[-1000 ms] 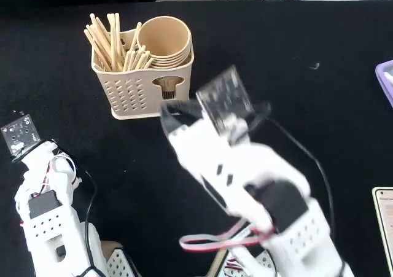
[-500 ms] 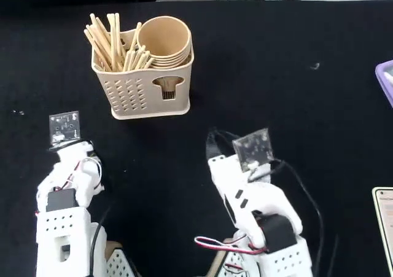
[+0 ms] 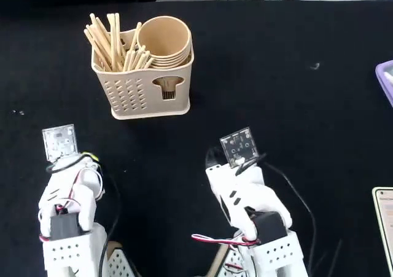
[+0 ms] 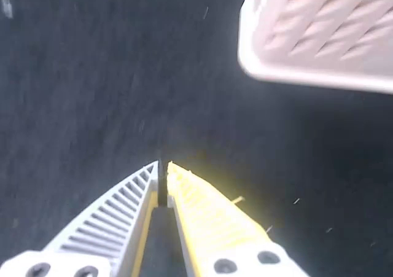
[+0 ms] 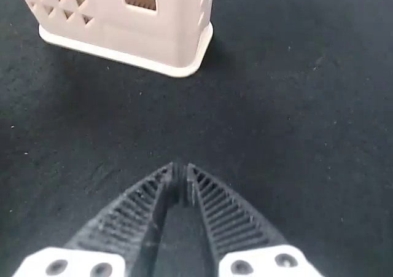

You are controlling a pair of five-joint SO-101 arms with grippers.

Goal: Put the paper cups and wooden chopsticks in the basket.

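On the black table (image 3: 295, 105), seen from above, we find the basket (image 3: 144, 93) near the far edge, toward the left corner, with the paper cups (image 3: 164, 37) and wooden chopsticks (image 3: 110, 40) standing inside. In the left wrist view, we see the left tool (image 4: 163, 166) clenched and empty. In the right wrist view, the right tool (image 5: 179, 169) is likewise clenched and empty.

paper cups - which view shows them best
The high view: the stacked paper cups stand in the basket, rims clear. The right wrist view gives a tan patch through the basket's cutout; in the left wrist view the wall hides them.
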